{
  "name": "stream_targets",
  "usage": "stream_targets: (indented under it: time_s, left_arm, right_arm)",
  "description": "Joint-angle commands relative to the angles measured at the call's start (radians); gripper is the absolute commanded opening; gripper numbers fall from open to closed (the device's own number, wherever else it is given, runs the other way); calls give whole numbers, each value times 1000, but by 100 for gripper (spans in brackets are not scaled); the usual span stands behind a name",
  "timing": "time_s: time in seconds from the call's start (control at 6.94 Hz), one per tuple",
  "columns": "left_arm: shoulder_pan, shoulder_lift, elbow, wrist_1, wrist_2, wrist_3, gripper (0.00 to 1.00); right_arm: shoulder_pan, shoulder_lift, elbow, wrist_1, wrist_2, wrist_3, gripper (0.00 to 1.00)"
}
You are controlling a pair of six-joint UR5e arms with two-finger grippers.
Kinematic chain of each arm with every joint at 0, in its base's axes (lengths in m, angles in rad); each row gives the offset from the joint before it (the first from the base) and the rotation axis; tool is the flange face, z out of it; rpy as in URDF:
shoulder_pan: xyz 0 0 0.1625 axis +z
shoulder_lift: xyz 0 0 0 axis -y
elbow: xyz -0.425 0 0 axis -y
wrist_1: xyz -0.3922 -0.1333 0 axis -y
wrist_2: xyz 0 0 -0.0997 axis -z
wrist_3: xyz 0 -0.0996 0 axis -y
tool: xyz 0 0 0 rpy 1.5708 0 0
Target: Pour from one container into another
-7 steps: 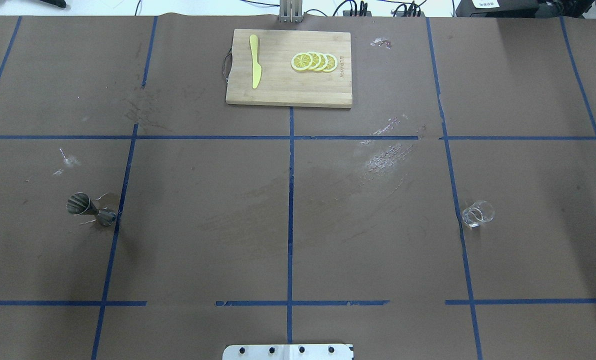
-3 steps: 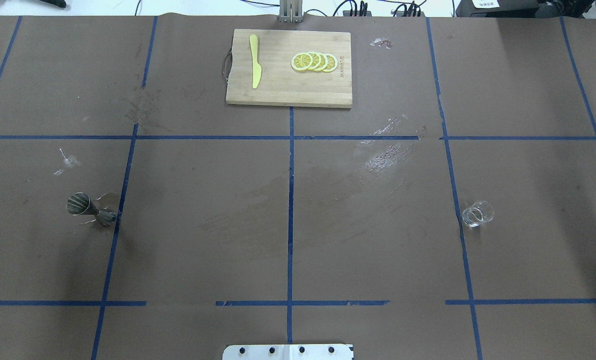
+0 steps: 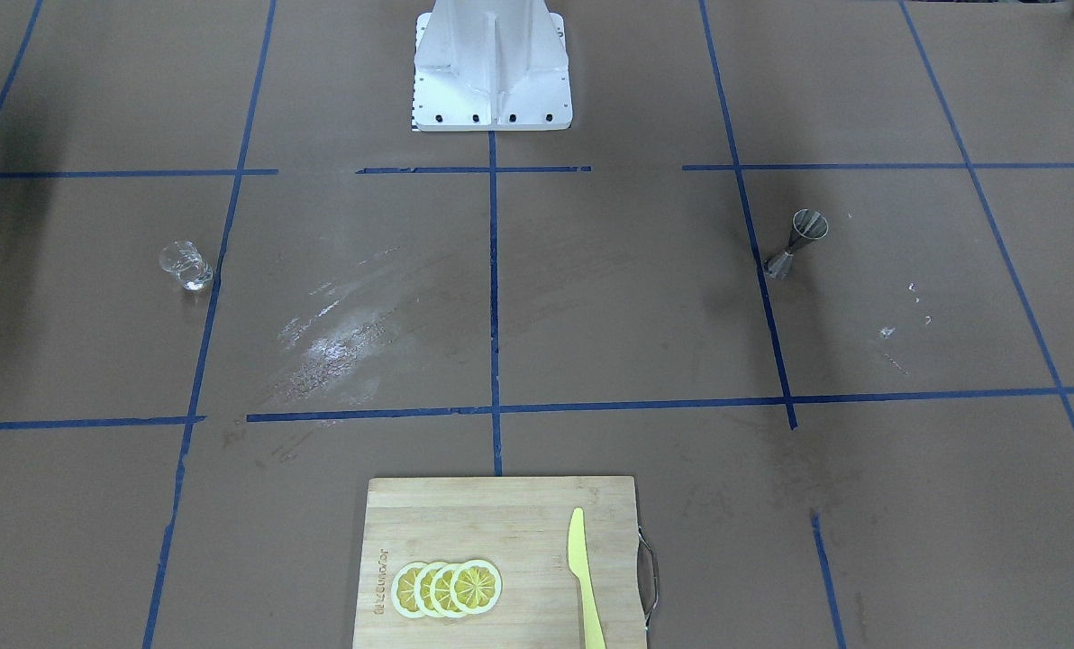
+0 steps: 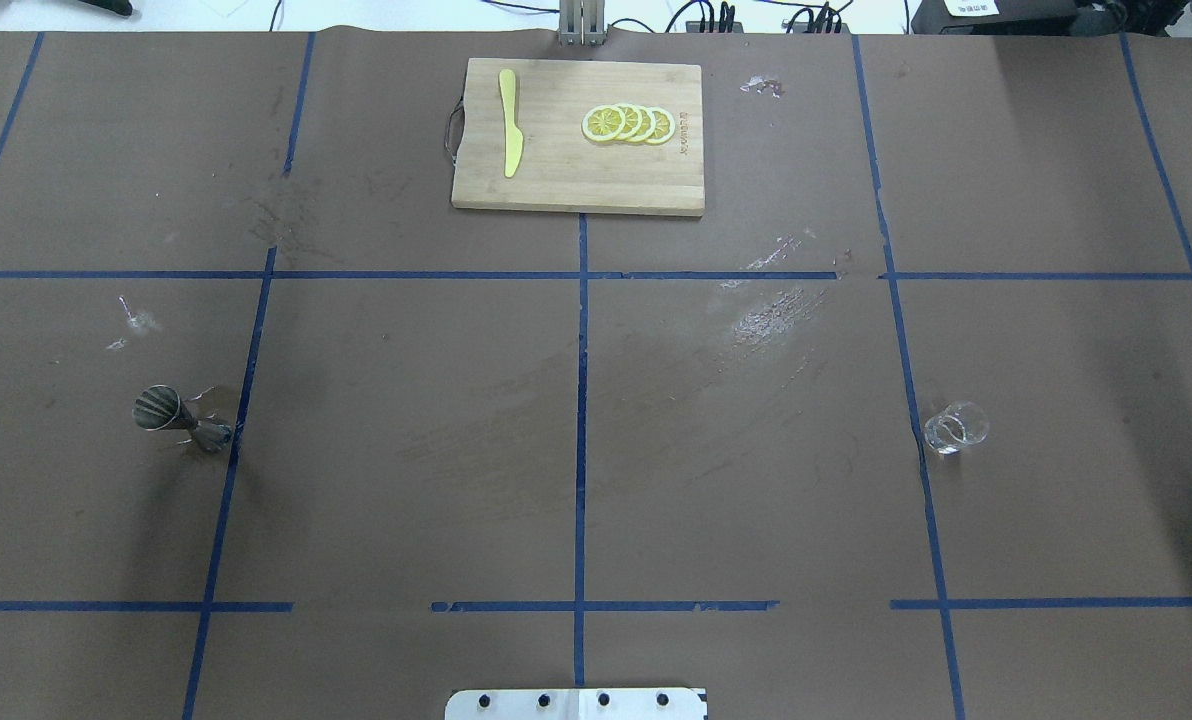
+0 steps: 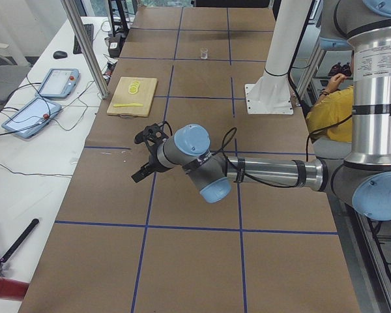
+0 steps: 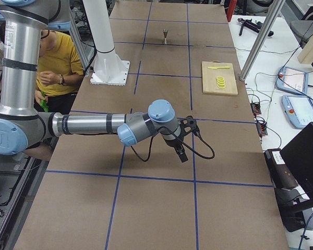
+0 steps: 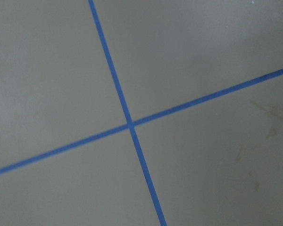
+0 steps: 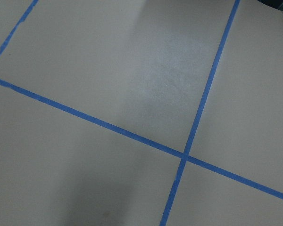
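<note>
Beaker (image 4: 954,428) and jigger (image 4: 183,421) stand well apart; contents unclear.

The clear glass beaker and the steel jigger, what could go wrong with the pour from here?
1. The small clear glass beaker and the grey steel hourglass-shaped jigger stand on opposite sides of the brown paper-covered table, so one must travel far and could spill.
2. The jigger stands upright on a narrow base; a nudge may topple it.
3. The clear beaker barely shows against that brown surface, so a grasp may miss.

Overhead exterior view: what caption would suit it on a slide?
Grey steel hourglass jigger and clear glass beaker stand far apart on the brown table.
</note>
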Motion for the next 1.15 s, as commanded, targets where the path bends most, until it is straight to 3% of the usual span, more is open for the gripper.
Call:
stream_targets:
  time_s: [0.0,0.14,0.29,0.58,1.01]
  left_arm:
    - [44,4,-9,-153,-6,-175,100]
    - [117,8,-14,-273,12,-340,100]
    - [208,10,-15,-367,105,-454,100]
    - [369,75,-64,-452,361,-538,100]
    - [611,149,-146,-464,714,-591,100]
  right_arm:
    - [0,2,2,30,9,66,100]
    - [0,2,3,31,9,89,100]
    - [0,0,3,31,9,89,100]
    - [0,-1,6,31,9,91,100]
    - [2,-1,8,31,9,91,100]
